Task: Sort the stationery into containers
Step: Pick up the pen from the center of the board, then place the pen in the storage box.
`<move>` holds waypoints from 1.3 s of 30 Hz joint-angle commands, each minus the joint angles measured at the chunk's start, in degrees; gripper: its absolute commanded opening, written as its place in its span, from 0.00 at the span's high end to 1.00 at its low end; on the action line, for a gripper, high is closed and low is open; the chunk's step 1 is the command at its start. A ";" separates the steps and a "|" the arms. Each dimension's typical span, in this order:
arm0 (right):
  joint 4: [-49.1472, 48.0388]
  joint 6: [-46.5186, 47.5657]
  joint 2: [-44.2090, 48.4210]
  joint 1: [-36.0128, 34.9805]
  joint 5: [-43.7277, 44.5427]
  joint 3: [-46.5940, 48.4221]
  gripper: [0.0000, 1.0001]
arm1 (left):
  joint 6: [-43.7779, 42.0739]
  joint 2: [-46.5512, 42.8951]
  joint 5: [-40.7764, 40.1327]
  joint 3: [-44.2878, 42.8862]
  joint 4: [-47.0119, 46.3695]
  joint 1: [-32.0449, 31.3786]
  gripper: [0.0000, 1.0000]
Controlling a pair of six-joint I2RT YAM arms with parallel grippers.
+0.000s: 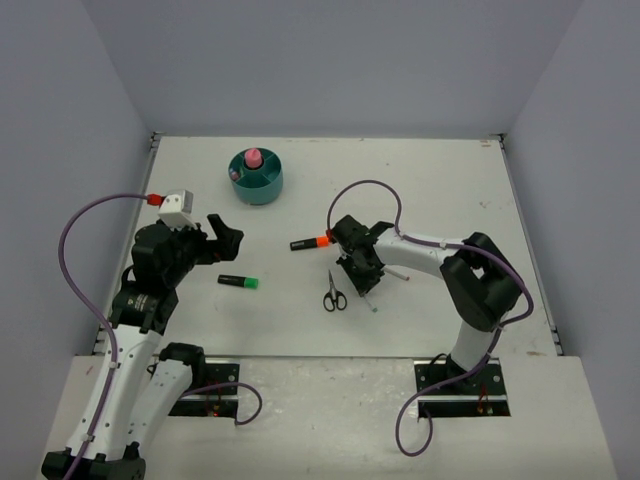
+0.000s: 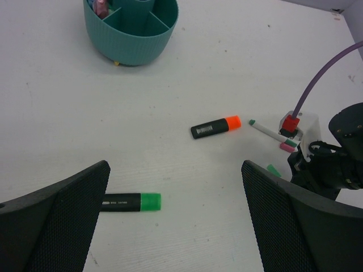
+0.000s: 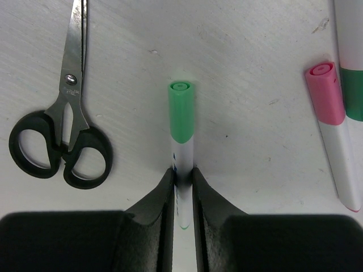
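The green-capped marker (image 3: 181, 122) lies right of the table's (image 1: 450, 180) middle, nearer the near edge than the far one. The right gripper (image 3: 182, 175) is clamped on its white barrel. The jaws pinch it near the middle of its length, so the cap and the tail stick out on opposite sides of the fingertips.

That hold is the main risk. On the lift the marker may droop or swivel between the pads, and a smooth round barrel could slide out altogether. A tilted marker would then reach the organiser (image 1: 256, 176) at a bad angle, catch its rim and fall beside it.

The scissors (image 3: 59, 136) lie just beside the gripper on one side, their black handles near the finger. The pink-capped marker (image 3: 334, 130) lies apart on the other side. A sideways drift while rising could nudge either one.

The organiser sits well away, near the far edge and left of centre, with a pink tube (image 1: 253, 158) standing in it. The orange-capped highlighter (image 1: 310, 242) lies between, so a low carry may clip it.

The left gripper (image 1: 222, 238) hangs wide open and empty towards the left edge, just beyond the green-capped highlighter (image 1: 238, 282). If both arms head for the organiser together, they could crowd each other.
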State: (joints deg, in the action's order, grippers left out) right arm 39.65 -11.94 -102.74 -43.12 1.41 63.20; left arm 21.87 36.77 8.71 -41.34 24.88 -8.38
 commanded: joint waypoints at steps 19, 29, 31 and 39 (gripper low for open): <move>-26.99 -2.93 41.91 -0.30 -40.31 -13.73 1.00 | 21.38 3.82 31.10 10.11 -45.05 -17.88 0.00; -29.41 -4.65 44.26 -1.27 -46.96 -13.16 1.00 | 21.79 15.23 27.15 8.39 -53.04 -27.21 0.05; -29.05 -4.44 44.60 -1.44 -47.30 -12.97 1.00 | 21.64 17.13 26.67 7.81 -53.41 -28.59 0.13; -26.81 -3.09 45.17 -1.57 -44.45 -12.56 1.00 | 21.39 19.83 26.67 5.71 -54.01 -31.54 0.84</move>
State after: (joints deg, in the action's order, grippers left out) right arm 13.19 -15.75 -59.10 -44.16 -42.81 49.46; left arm 43.94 56.36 36.66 -32.47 -26.18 -39.14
